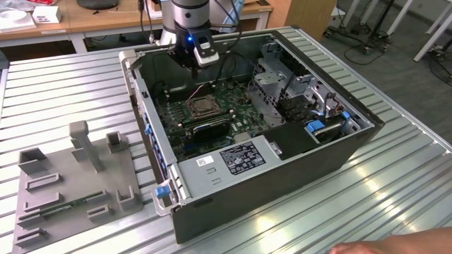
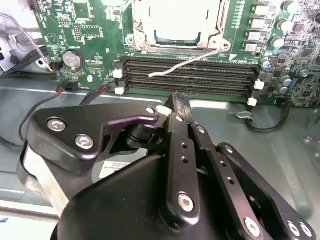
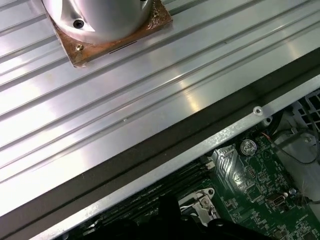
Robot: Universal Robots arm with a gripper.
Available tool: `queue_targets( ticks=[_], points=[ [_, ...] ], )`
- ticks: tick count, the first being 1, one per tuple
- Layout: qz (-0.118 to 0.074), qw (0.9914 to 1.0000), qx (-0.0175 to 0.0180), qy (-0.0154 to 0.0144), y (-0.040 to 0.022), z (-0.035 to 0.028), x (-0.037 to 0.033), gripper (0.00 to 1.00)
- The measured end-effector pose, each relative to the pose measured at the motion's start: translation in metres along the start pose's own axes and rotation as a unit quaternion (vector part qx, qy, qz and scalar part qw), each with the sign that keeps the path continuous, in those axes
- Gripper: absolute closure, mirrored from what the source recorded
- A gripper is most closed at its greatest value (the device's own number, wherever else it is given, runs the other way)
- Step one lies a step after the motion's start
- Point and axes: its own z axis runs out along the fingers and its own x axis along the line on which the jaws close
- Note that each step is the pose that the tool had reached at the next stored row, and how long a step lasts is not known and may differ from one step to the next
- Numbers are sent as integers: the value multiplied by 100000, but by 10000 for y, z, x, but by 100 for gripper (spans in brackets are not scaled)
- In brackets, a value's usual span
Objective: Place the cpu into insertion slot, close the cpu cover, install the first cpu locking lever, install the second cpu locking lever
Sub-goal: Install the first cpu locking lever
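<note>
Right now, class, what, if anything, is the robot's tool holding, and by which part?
Nothing is held: the black tool is shut, with nothing between its tips, near the green circuit board.

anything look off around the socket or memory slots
Yes: in the second wrist view a thin silvery rod lies slanted across the black memory slots, running out from a corner of the cpu cover. It looks like an unlatched locking lever, not clipped down. Nothing else stands out.
</note>
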Motion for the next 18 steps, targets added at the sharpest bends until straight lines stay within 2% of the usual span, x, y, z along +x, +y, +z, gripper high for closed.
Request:
queue_targets(
  ticks=[9,18],
  points=[
    [-340,99999,-150,-145,-87,106,25,89],
    [-2764,99959,-757,-229,-118,163,20,89]
  ],
)
